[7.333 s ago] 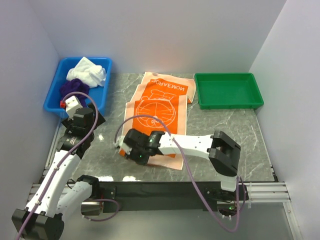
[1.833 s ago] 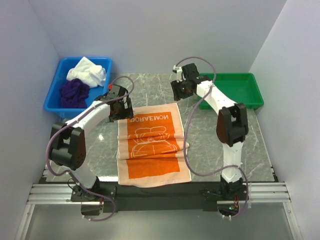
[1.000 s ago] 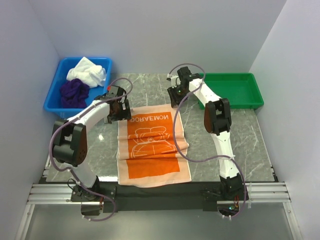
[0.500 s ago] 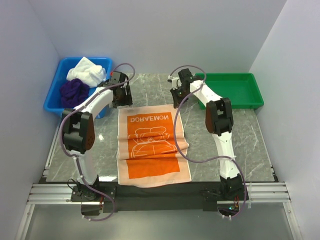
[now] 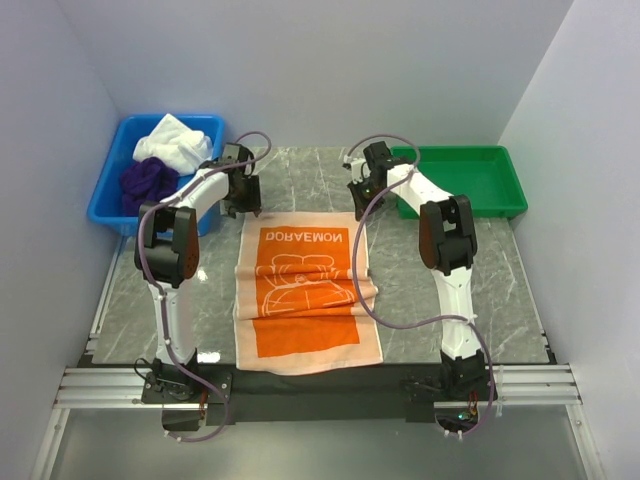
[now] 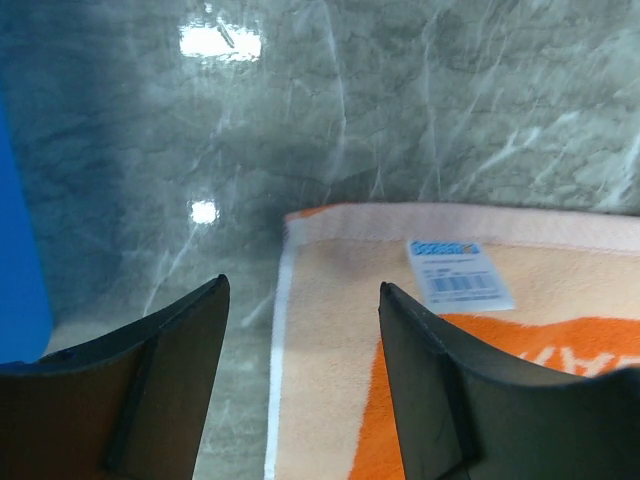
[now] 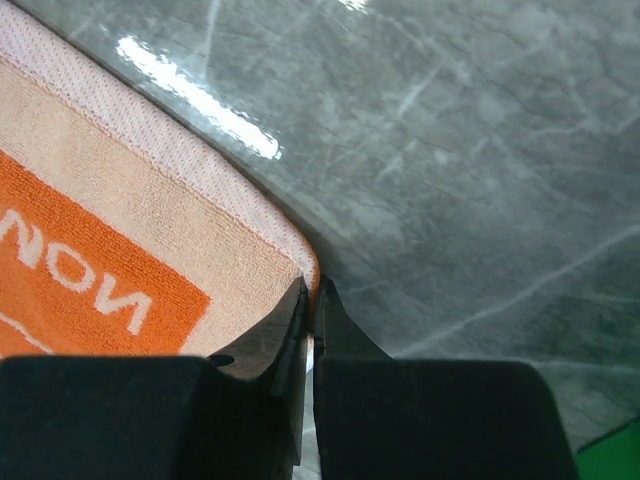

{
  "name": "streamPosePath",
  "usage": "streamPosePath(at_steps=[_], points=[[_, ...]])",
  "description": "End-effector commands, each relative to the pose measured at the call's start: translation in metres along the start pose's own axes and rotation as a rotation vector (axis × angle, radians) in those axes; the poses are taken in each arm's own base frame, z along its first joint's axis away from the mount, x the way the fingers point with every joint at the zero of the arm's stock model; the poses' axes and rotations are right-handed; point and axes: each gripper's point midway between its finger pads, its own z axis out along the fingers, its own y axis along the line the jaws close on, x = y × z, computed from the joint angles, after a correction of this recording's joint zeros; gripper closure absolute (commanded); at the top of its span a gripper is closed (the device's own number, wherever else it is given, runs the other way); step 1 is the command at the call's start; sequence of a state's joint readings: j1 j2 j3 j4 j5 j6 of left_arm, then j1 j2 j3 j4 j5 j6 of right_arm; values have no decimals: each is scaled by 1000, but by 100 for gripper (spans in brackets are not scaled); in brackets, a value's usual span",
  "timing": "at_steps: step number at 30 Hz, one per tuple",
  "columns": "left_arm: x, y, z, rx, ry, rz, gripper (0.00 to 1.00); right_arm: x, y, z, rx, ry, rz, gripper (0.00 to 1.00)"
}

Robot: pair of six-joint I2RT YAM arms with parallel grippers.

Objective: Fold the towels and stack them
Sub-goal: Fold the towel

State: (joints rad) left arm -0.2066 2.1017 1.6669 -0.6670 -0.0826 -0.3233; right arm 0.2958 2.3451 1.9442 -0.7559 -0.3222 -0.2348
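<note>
Corner-grasp stage of the first fold. The orange towel (image 5: 305, 290) lies spread on the table (image 5: 480, 280) with folds across its middle, print up. Your left gripper (image 6: 303, 295) has its jaws spread, with the towel's far left corner between them. Your right gripper (image 7: 309, 298) has its jaws pressed together right at the far right corner — whether cloth is caught there cannot be told. Next, you likely need both corners pinched, then carried evenly toward the near edge. The white towel (image 5: 175, 145) and purple towel (image 5: 148, 180) sit in the blue bin (image 5: 105, 205).
</note>
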Motion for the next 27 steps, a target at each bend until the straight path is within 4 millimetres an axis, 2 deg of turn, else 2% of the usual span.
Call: streamPosePath(at_steps=[1, 8, 9, 15, 22, 27], points=[[-19, -9, -2, 71, -34, 25, 33, -8, -14, -21, 65, -36, -15, 100], [-28, -11, 13, 73, -55, 21, 34, -8, -12, -21, 55, -44, -18, 100], [-32, -12, 15, 77, -70, 22, 37, -7, -13, -20, 55, -41, -14, 100], [-40, -15, 26, 83, -94, 23, 43, -1, -15, -14, 63, -19, -1, 100], [-29, -11, 41, 59, -59, 30, 41, 0, -14, -12, 54, -22, 7, 100], [-7, -5, 52, 42, -2, 15, 42, 1, -15, -11, 57, -19, 17, 100]])
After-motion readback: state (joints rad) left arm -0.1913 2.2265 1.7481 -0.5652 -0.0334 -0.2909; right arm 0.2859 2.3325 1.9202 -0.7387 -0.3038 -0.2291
